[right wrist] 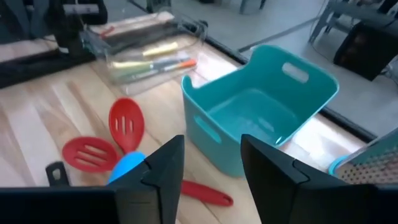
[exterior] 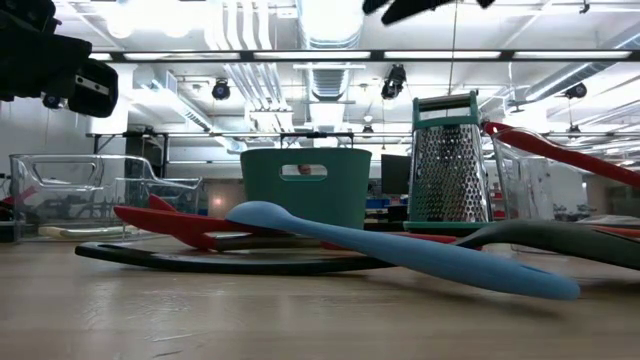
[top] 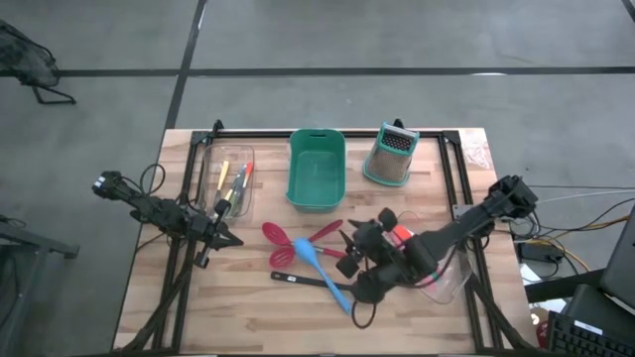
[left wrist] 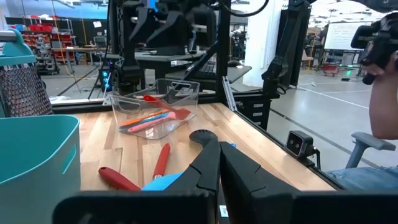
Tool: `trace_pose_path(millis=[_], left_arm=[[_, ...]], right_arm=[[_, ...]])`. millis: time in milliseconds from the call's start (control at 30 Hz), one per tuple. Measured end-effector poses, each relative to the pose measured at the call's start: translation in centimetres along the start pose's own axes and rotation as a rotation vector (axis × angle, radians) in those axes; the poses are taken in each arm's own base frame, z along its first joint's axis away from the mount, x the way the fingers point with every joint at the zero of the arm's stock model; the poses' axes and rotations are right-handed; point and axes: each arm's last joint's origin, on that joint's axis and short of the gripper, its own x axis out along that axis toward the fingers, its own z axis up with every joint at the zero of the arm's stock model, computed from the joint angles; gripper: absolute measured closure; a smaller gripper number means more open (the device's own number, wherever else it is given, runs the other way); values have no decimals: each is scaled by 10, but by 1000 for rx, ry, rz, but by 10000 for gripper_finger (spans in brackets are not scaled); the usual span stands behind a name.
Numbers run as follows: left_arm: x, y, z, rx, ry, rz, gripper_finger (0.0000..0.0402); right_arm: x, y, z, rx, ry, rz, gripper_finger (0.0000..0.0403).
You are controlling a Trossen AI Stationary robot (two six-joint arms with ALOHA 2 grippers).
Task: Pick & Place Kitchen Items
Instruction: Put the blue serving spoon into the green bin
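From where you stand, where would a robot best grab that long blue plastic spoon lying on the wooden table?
On the long blue plastic spoon, probably the slim handle just behind the bowl, from straight above. The bowl is broad and lies against two red slotted spatulas, and farther along a black flat tool crosses the handle. The open right pincer hovers nearest.
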Motion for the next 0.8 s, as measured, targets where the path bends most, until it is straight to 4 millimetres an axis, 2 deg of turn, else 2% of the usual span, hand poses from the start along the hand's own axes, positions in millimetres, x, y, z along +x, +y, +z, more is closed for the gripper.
trace_pose_path(millis=[233, 800], left_arm=[[0, 0, 0, 0, 0, 0, 390], [0, 0, 0, 0, 0, 0, 390]], right_arm=[[9, -1, -14, 2, 27, -17, 277], [15, 11, -12, -62, 51, 124, 321]])
